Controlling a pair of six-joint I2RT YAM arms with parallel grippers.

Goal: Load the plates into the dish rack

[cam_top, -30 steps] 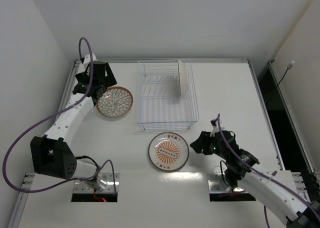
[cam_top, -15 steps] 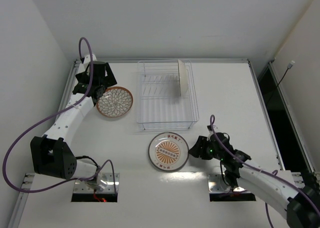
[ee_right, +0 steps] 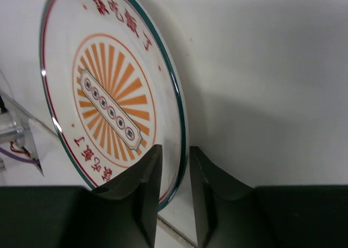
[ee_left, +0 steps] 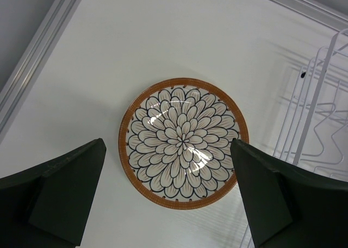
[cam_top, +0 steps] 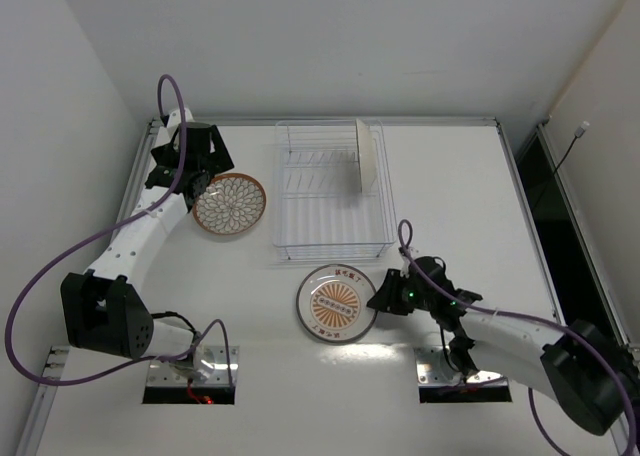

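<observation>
The green-rimmed plate with the orange sunburst (cam_top: 337, 303) lies flat on the table in front of the dish rack (cam_top: 283, 244). My right gripper (cam_top: 379, 298) is at its right edge. In the right wrist view the gripper (ee_right: 175, 156) straddles the plate's rim (ee_right: 109, 106), jaws narrowly open: one finger (ee_right: 142, 193) is over the face, the other (ee_right: 213, 189) stands just off the rim. A brown-rimmed petal plate (cam_top: 229, 203) lies left of the rack. My left gripper (cam_top: 204, 184) hovers wide open above this plate (ee_left: 184, 142). A third plate (cam_top: 366, 154) stands upright in the rack, edge-on.
The wire rack (ee_left: 321, 123) stands just right of the petal plate. A raised metal rail (cam_top: 140, 166) borders the table on the left and another (cam_top: 520, 176) on the right. Two arm bases (cam_top: 190, 361) sit at the near edge.
The right arm has slid left to the sunburst plate's rim and its jaws have narrowed around it. The left arm and all plates have stayed put.
</observation>
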